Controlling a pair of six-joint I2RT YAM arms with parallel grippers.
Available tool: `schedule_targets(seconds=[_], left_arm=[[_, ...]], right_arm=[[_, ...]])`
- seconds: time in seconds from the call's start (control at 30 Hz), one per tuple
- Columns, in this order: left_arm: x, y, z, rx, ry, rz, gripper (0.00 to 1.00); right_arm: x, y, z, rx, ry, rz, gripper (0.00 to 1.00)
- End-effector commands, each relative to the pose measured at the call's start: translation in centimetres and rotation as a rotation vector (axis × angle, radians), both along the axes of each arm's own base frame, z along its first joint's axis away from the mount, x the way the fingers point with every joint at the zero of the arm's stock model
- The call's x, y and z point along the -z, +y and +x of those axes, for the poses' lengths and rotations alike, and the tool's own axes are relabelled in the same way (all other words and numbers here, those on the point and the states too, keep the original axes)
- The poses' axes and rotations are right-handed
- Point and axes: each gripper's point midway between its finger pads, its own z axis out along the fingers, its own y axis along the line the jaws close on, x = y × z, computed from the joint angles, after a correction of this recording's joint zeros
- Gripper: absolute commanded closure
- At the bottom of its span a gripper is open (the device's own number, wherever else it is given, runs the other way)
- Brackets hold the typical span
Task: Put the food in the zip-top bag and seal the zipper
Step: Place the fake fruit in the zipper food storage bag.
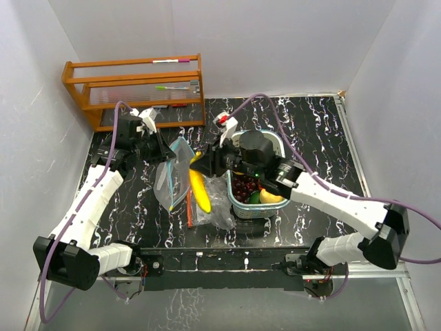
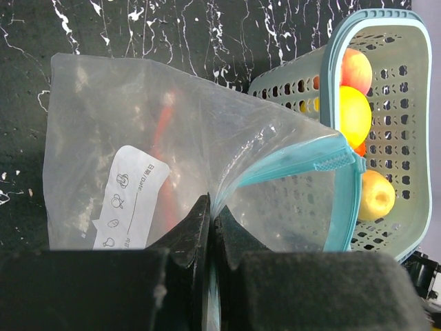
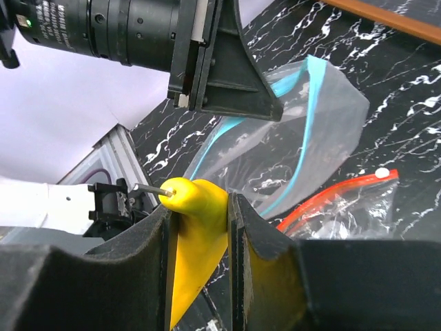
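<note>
- Your right pincer point(image 3: 198, 210) is clamping the banana point(image 3: 196, 262) near its stem end, its jaws parted only by the fruit's width.
- The banana's long axis is running crosswise to the fingers, with the stem tip up and the body hanging below.
- The bag point(image 3: 310, 131) is lying just ahead of those fingertips, and its teal-edged mouth looks open on your side. By my judgement, you are needing to bring the banana to the mouth and put its free end in first.
- Your left pincer point(image 2: 210, 224) is pinching the bag's rim, jaws nearly closed on the film, and is lifting the mouth.
- The remaining food is sitting in the basket point(image 2: 396, 41), just right of the left pincer.
- A white label point(image 2: 131, 207) is showing icons and print, too small to read.
</note>
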Motion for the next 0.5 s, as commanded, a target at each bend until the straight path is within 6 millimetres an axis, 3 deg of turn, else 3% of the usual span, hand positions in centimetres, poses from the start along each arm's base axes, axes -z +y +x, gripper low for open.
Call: schedule_targets(seconds=[0.0,0.27,0.47], left_arm=[[-1.2,-0.3,-0.4,0.017,-0.025,-0.033,1.00],[-1.0,-0.4,-0.8,0.026,-0.020,-0.040,1.00],[-1.4,-0.8,-0.8,0.041,-0.022,-0.059,1.00]], right_arm=[[-6.3,1.9,1.5,0.037,-0.132,0.204,0.92],[-7.3,1.4,4.5,0.245,-0.164,0.335,0.92],[-6.0,3.7,5.0,0.343,-0.211,0.288,0.92]])
